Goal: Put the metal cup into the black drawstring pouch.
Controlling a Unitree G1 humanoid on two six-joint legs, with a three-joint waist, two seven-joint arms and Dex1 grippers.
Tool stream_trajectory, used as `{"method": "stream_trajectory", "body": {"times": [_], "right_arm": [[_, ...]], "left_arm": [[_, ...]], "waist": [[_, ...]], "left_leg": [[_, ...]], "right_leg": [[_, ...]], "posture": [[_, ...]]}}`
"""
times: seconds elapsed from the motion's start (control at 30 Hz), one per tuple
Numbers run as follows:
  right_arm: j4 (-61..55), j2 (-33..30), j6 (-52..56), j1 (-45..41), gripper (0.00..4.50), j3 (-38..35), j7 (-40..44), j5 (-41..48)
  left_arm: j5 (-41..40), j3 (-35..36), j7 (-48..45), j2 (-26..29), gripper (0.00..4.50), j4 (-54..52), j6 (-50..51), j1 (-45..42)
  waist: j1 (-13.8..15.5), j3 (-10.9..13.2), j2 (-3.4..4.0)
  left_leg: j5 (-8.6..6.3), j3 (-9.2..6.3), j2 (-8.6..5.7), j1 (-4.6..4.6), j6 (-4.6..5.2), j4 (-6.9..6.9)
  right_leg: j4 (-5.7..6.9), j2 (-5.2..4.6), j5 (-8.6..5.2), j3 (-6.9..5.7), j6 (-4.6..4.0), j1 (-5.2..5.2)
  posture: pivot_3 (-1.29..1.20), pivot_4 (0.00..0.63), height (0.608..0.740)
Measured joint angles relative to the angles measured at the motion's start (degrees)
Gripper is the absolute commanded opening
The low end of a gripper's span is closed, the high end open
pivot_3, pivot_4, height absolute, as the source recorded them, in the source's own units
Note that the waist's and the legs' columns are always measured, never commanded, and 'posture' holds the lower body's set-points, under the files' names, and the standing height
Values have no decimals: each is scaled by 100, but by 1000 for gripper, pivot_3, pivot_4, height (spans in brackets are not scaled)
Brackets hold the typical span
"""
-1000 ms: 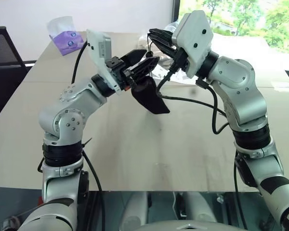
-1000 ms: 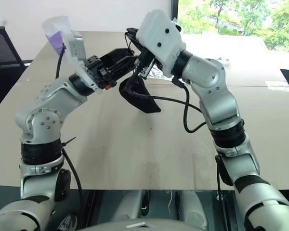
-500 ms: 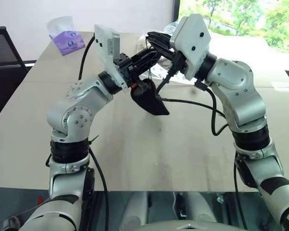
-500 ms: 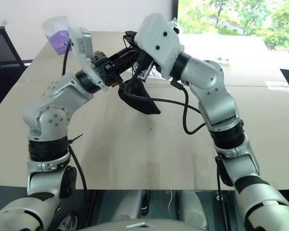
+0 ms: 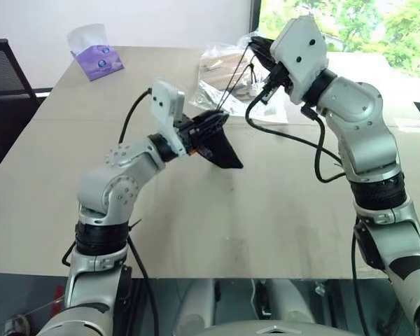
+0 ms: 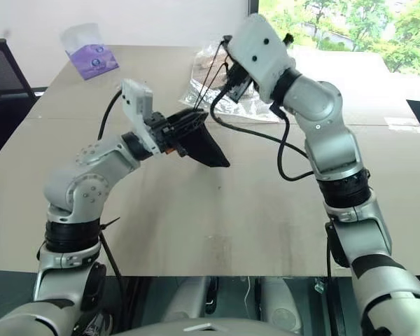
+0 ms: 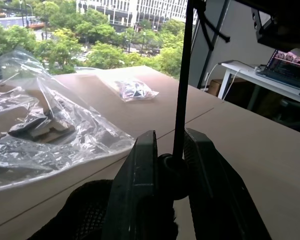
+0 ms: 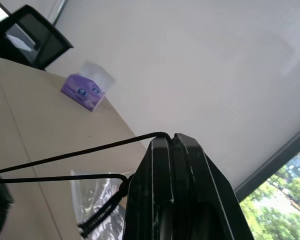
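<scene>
the purple tissue box [image 5: 98,61] bears print, seemingly unreadable.

The two head views look forward and down from above the arms, sharing the tabletop [image 5: 196,231], the black drawstring pouch [image 5: 220,149] and the purple tissue box [image 5: 94,59] at the far left. The left wrist camera sits close behind the left pincer [image 7: 172,165], facing low across the tabletop to the clear plastic bag [image 7: 45,130] and windows. The right wrist camera looks up along the right pincer [image 8: 174,142] toward the wall, also catching the tissue box.
</scene>
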Motion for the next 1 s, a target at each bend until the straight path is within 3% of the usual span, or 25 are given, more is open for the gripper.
{"method": "stream_trajectory", "body": {"times": [0.37,0.57,0.7,0.83,1.0], "right_arm": [[1103,-447,-740,-44,0,-65,-295,-407],[1260,-462,-919,-57,0,-29,-309,-433],[1211,-617,-895,-65,0,-29,-435,-425],[872,-862,-855,239,0,-261,-524,-271],[748,-902,-538,1520,0,-332,-497,2]], "left_arm": [[502,-8,278,470,203,-191,152,756],[481,381,969,457,203,-196,670,413],[460,457,1111,852,203,-420,1137,-170],[909,-246,1122,1385,203,-1011,1113,-326],[1432,-1292,1525,668,203,-1011,1024,382]], "waist": [[1,1,1],[1,1,1],[4,1,1],[31,-2,3],[30,-3,5]], "left_leg": [[0,2,1,0,1,0],[0,1,2,-2,0,0],[0,-2,0,-7,0,1],[-1,-2,-4,-2,1,-5],[-1,1,-3,-5,3,2]], "right_leg": [[-2,-5,0,2,0,0],[-1,-5,0,1,0,-1],[-3,-3,0,-3,0,-1],[-9,-4,0,-3,1,6],[-1,-6,0,4,0,3]], "posture": [[0,150,740],[0,150,740],[0,150,740],[0,150,740],[0,150,740]]}}
